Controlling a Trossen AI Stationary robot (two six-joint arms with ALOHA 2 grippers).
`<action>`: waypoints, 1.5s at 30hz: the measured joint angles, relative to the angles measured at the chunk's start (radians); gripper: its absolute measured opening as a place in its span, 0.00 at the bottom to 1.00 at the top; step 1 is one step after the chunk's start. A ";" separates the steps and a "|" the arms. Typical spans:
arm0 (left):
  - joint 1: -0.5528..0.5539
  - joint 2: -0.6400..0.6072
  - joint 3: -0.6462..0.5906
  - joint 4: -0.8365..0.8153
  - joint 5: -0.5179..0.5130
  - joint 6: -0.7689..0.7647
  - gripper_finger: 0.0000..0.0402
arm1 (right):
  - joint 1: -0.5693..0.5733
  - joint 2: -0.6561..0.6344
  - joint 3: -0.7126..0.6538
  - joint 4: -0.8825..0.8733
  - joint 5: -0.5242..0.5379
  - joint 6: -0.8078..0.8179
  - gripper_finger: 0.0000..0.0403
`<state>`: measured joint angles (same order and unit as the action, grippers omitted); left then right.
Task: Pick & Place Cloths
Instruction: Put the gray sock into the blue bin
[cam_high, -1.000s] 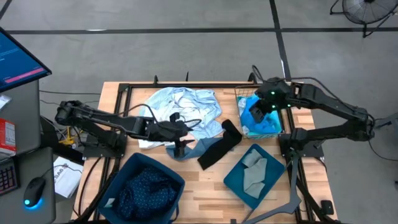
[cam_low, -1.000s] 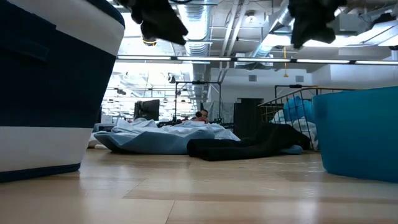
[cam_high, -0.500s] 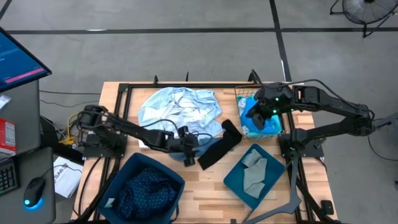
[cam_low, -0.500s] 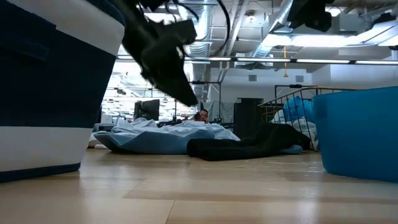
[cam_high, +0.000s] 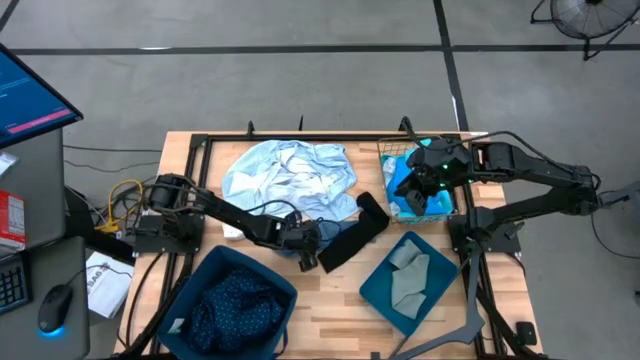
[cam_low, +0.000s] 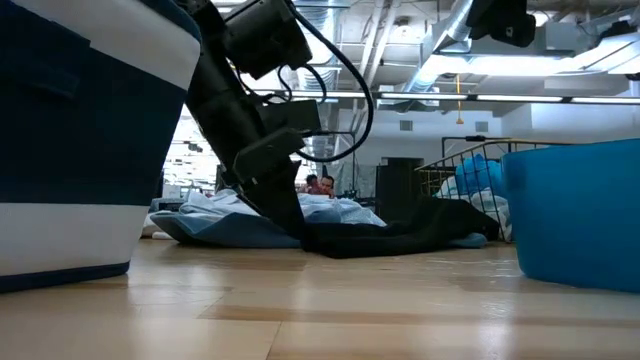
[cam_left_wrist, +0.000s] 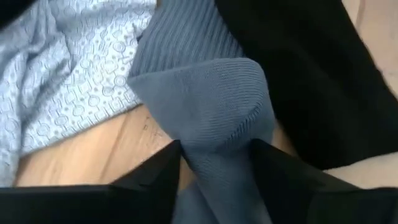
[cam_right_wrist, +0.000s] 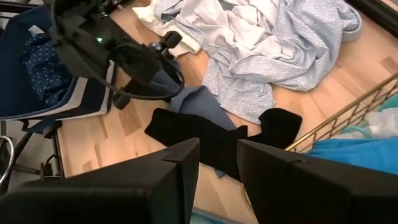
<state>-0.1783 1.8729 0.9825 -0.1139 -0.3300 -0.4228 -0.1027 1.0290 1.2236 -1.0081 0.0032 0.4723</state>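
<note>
Left gripper (cam_high: 308, 243) down on the table beside the black cloth (cam_high: 352, 236), fingers (cam_left_wrist: 155, 177) about half open either side of a ribbed grey-blue cloth (cam_left_wrist: 211, 106) but not yet closed, likely set for a pinch and lift toward a bin (cam_high: 236, 300). Right gripper (cam_high: 415, 180) above the wire basket (cam_high: 388, 158) well away from the black cloth, parted and holding nothing, apparently waiting. Straddle of the fold plain only from the left wrist; from overhead, arm in the way.
</note>
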 joint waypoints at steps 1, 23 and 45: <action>0.000 0.000 0.000 0.000 0.007 -0.015 0.38 | 0.007 0.000 0.000 0.001 0.000 0.000 0.27; -0.014 -0.559 0.001 0.027 -0.040 0.063 0.00 | 0.333 0.090 0.000 0.433 0.258 -0.181 0.27; -0.027 -0.717 0.001 0.025 -0.066 0.209 0.00 | 0.290 0.499 -0.001 0.909 0.258 -0.384 0.94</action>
<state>-0.2054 1.1561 0.9833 -0.0891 -0.3962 -0.2134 0.1873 1.5284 1.2228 -0.0996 0.2617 0.0881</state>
